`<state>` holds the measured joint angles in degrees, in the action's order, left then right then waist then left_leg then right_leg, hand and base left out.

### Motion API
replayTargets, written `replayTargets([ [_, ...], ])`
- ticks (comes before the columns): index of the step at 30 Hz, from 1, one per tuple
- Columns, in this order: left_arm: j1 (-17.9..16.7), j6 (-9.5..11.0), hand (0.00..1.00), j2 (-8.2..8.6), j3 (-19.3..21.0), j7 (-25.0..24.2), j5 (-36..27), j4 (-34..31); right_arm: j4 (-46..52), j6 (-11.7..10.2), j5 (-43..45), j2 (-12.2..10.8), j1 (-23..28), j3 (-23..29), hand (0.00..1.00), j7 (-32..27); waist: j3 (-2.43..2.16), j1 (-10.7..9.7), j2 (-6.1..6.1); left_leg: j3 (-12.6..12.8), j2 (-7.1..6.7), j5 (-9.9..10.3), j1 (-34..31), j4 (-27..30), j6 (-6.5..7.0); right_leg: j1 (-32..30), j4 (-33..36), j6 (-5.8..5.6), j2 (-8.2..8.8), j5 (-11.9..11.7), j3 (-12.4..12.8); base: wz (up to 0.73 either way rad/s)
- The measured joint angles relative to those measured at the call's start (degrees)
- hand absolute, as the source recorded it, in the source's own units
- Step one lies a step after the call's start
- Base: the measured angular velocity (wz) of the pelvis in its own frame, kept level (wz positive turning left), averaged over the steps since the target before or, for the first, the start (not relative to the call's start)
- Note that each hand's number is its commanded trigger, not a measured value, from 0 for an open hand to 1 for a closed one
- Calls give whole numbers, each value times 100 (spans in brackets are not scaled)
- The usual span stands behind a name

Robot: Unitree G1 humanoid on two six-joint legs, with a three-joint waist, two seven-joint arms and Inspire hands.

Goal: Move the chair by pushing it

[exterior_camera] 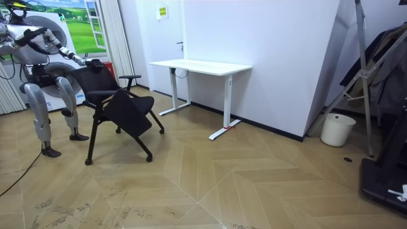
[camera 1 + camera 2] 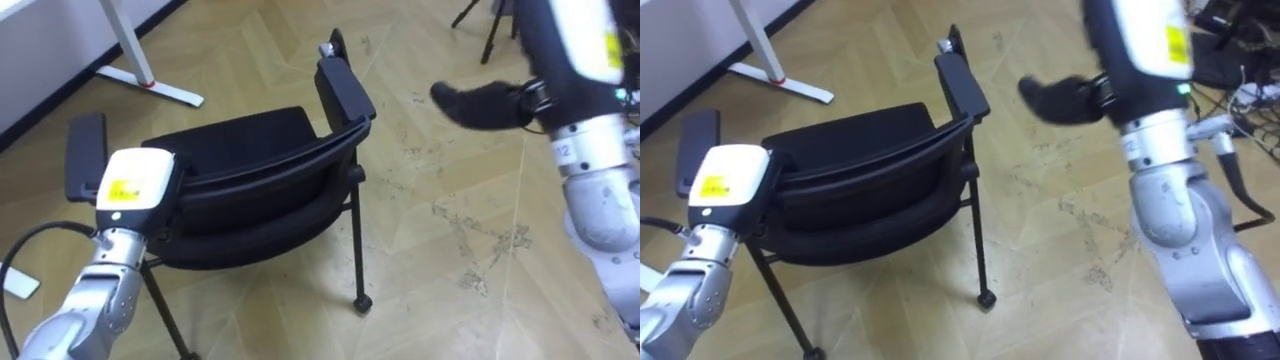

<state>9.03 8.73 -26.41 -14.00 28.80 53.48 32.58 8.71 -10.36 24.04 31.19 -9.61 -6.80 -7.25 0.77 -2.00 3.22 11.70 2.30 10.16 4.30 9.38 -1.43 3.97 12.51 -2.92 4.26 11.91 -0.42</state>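
The left hand (image 2: 138, 182) is seen at eight o'clock against the chair (image 2: 255, 165), and its fingers' state cannot be told. The right hand (image 2: 480, 104) is held loosely outstretched at two o'clock.

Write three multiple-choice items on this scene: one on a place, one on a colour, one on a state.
1. Where does the robot stand relative to the chair?
A. behind its backrest
B. in front of it
C. on top of it
2. What colour is the seat?
A. red
B. white
C. black
3. How is the right hand?
A. curled round the backrest
B. open, in the air beside the chair
C. flat on the seat
Key: 1 A, the backrest lies nearest in the eye views; 2 C, it is black; 3 B, its fingers stretch out, touching nothing.
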Motion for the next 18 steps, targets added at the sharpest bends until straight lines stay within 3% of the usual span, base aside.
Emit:
replayTargets([
  [6, 159, 55, 100, 3, -21, -179, 133, 2, -1, 31, 6, 96, -317, -397, 0, 838, -13, 87, 77, -70, 12, 0, -53, 36, 0, 3, -28, 13, -1, -8, -94, 5],
  [10, 231, 129, 100, 4, -26, -247, 231, 3, -1, 36, 67, 125, -326, -671, 0, 1443, 4, 136, 120, -104, 11, 0, -54, 38, 0, 66, -96, 28, 0, -18, -141, 6],
  [18, 275, 209, 100, 4, -28, -305, 240, 5, -32, 21, 253, 147, -326, -791, 0, 1916, 16, 193, 137, -115, 10, 0, -49, 30, -1, 69, -98, 28, -1, -18, -147, 0],
])
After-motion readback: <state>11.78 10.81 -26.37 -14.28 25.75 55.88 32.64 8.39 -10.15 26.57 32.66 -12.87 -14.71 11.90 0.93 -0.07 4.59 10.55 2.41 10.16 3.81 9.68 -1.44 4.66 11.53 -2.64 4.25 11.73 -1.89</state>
